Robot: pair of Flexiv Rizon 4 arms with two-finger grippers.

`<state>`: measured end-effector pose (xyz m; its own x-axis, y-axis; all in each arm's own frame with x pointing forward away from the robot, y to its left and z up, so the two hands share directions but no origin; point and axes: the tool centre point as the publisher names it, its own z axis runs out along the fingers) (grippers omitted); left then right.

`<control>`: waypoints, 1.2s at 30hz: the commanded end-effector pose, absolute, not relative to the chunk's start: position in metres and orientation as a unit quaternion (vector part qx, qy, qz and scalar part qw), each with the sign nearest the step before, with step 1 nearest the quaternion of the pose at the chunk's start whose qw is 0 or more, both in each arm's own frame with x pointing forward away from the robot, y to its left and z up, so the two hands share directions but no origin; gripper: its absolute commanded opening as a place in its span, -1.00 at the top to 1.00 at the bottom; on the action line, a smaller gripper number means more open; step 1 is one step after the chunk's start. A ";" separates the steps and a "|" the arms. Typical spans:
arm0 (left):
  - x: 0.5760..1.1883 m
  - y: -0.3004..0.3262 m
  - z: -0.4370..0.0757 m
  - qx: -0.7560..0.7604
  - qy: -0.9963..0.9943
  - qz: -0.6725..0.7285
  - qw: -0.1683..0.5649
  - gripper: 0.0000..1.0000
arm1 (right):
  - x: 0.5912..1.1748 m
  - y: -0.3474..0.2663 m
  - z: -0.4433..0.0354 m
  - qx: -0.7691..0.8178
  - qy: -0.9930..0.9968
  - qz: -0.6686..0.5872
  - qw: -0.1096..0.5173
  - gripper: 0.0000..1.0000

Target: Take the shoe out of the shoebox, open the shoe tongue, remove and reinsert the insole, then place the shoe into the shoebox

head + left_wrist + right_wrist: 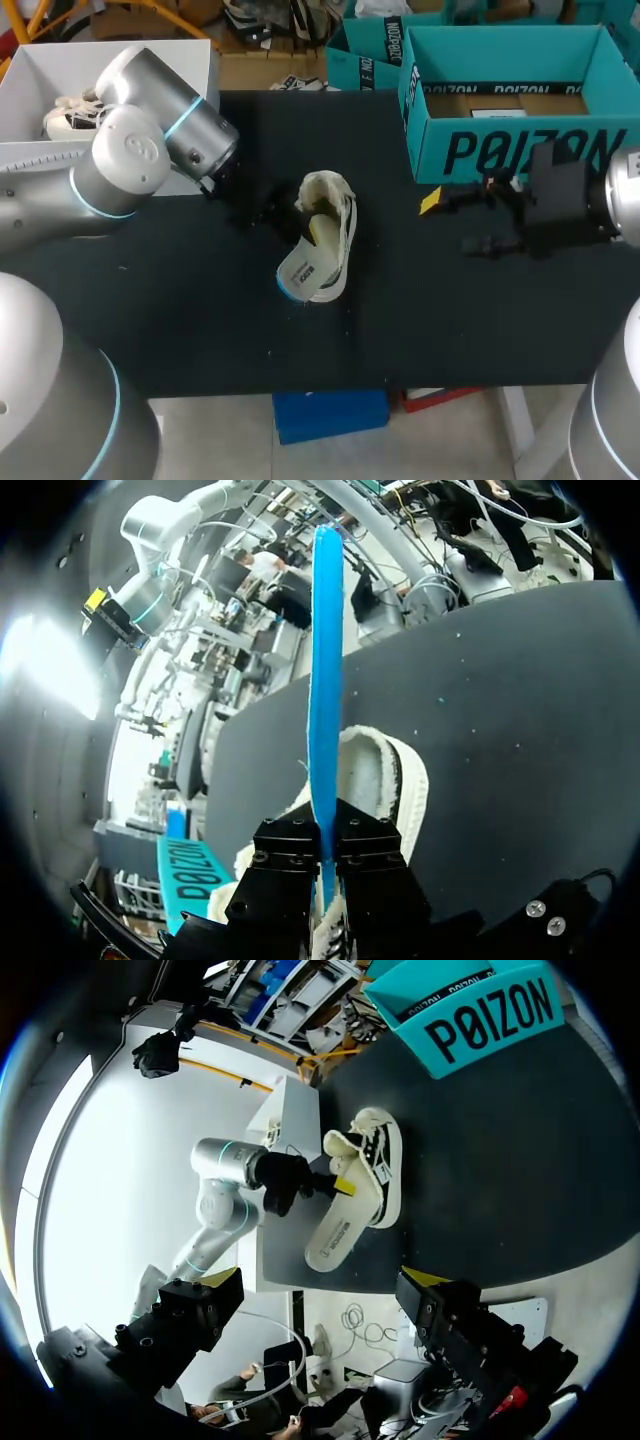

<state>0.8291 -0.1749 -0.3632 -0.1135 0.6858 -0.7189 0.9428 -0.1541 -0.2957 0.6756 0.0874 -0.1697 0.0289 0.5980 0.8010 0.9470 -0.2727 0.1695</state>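
1. Left gripper [326,842]: clenched on one side edge of the insole [326,650], held edge-on, blue underside showing in the left wrist view.
2. Insole in the head view: centre of frame, slanting across the shoe [338,232], lower end poking out past the sole. Cannot tell if any of it is seated inside.
3. Insole handling: judged thin foam, very light, floppy. Expect droop and buckling if pushed from the far end. Better pinched close to the end going in, fed toe-first.
4. Shoe: centre of frame on the desk [180,320], seemingly on its side, outside the box. Judged light, with a soft upper and a stiffer rubber sole. Likely to slide under a push, so needs pinning. Best hold: heel collar or sole edge, not the tongue.
5. Right gripper [320,1278]: released, fingers wide apart, holding nothing. Right of frame in the head view, well apart from the shoe.
6. Shoebox [520,150]: upper right of frame, open, no shoe inside.
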 end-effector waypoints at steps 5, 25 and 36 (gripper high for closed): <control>0.839 -0.182 -0.366 0.650 0.643 -0.374 0.156 1.00 | 0.675 0.087 -0.169 -0.685 -0.564 -0.409 0.213 -1.00; 0.828 -0.183 -0.357 0.657 0.643 -0.362 0.155 0.22 | 0.675 0.087 -0.169 -0.685 -0.564 -0.409 0.213 -1.00; 0.803 -0.180 -0.360 0.677 0.627 -0.362 0.132 0.20 | 0.675 0.087 -0.169 -0.685 -0.564 -0.409 0.213 -1.00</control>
